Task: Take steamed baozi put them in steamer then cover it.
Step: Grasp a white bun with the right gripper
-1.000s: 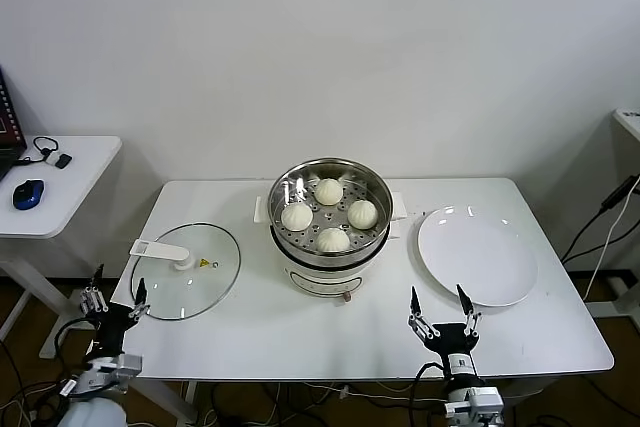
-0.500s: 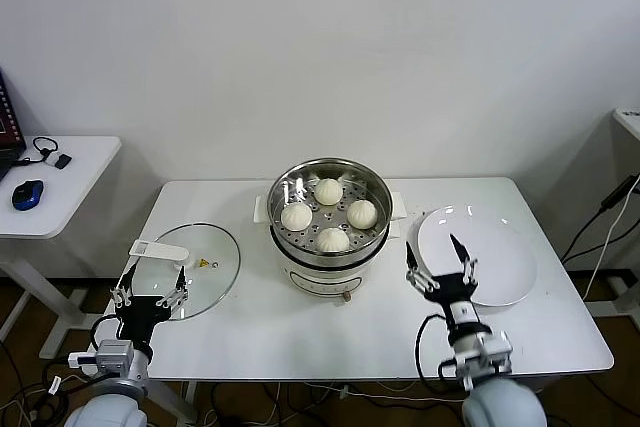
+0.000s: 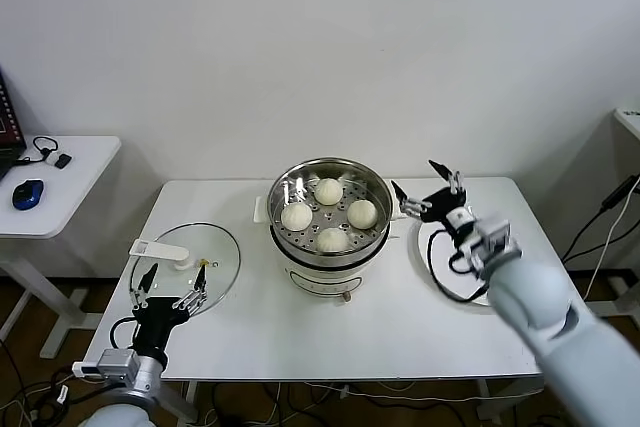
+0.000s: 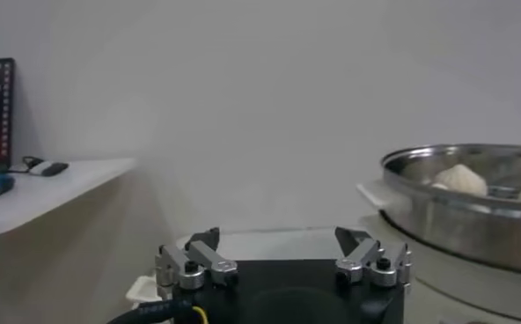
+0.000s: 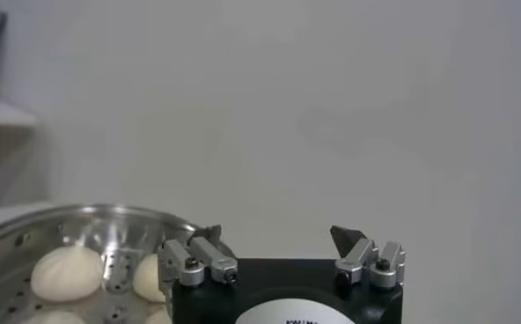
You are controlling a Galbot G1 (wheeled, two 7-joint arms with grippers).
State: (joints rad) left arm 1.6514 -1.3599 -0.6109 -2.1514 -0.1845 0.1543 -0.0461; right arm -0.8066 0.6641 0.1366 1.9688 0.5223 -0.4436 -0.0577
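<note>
Several white baozi (image 3: pixel 329 191) lie on the perforated tray inside the shiny steel steamer (image 3: pixel 300 245) at the table's middle. The steamer also shows in the left wrist view (image 4: pixel 454 220) and in the right wrist view (image 5: pixel 111 229), with baozi (image 5: pixel 65 271) inside. The clear glass cover (image 3: pixel 205 287) with its white handle (image 3: pixel 160 252) lies flat on the table, left of the steamer. My left gripper (image 3: pixel 168 284) is open and empty over the cover's near edge. My right gripper (image 3: pixel 425 190) is open and empty, raised just right of the steamer's rim.
A flat white plate (image 3: pixel 500 257) lies right of the steamer, partly behind my right arm. A side desk (image 3: pixel 60 187) with a blue mouse (image 3: pixel 28 193) stands to the far left. The table's front edge (image 3: pixel 350 379) runs close to me.
My right gripper has risen from the table's front edge, past the plate, to beside the steamer's rim. My left gripper has moved to the right over the cover's near edge.
</note>
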